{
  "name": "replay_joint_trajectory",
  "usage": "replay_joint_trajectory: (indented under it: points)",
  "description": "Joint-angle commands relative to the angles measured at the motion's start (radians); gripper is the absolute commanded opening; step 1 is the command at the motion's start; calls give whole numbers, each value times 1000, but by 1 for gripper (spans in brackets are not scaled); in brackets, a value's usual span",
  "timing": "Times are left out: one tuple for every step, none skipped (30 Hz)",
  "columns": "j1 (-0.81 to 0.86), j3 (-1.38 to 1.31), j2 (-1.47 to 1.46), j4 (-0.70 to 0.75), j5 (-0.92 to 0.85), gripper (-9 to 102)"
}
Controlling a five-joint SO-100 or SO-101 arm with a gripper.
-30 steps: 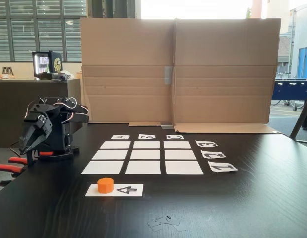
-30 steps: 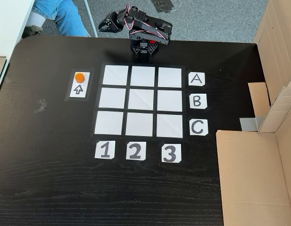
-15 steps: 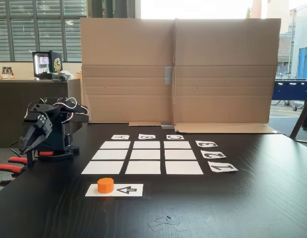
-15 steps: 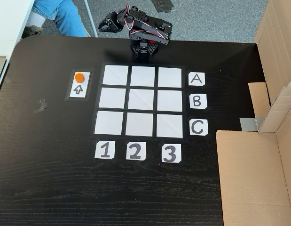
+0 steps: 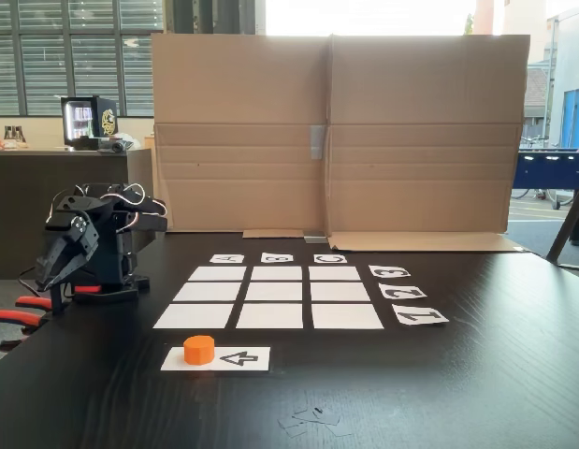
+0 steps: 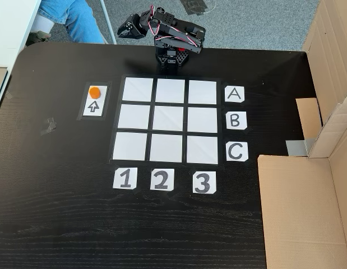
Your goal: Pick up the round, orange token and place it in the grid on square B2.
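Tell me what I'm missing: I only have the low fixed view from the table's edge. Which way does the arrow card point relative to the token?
Observer: In the fixed view from above, the token sits on the arrow card right at the arrow's tip, so the arrow points at it.
Operator: Where is square B2 from up there?
Observer: Square B2 is the centre rectangle, level with the B label and in the column above the 2 label. It is bare.
Operator: And the arm?
Observer: The arm is folded at the table's far edge, with the gripper hanging past the edge, over the grey floor.
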Motion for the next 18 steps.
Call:
replay_joint_trajectory:
  points:
    - [32, -43, 6, 5, 6, 0]
    - [32, -43, 6, 5, 6, 0]
    - [31, -44, 3, 3, 6, 0]
    - [25, -44, 0, 3, 2, 0]
    - [20, -48, -11, -2, 0, 0]
    - [14, -52, -29, -6, 0, 2]
    - [5, -60, -49, -15, 0, 4]
    - [-3, -75, -74, -25, 0, 4]
    - [-8, -101, -109, -29, 0, 5]
    - [-9, -132, -146, -32, -2, 5]
    - [-12, -164, -190, -32, -11, 6]
    - [-20, -199, -233, -25, -14, 6]
    - [-28, -239, -281, -18, -20, 5]
    - [-38, -276, -330, -15, -20, 5]
    - [-48, -319, -379, -9, -20, 5]
    - [-55, -370, -428, 6, -26, 6]
    - [-58, -426, -482, 31, -40, 7]
    - [-64, -491, -537, 61, -40, 8]
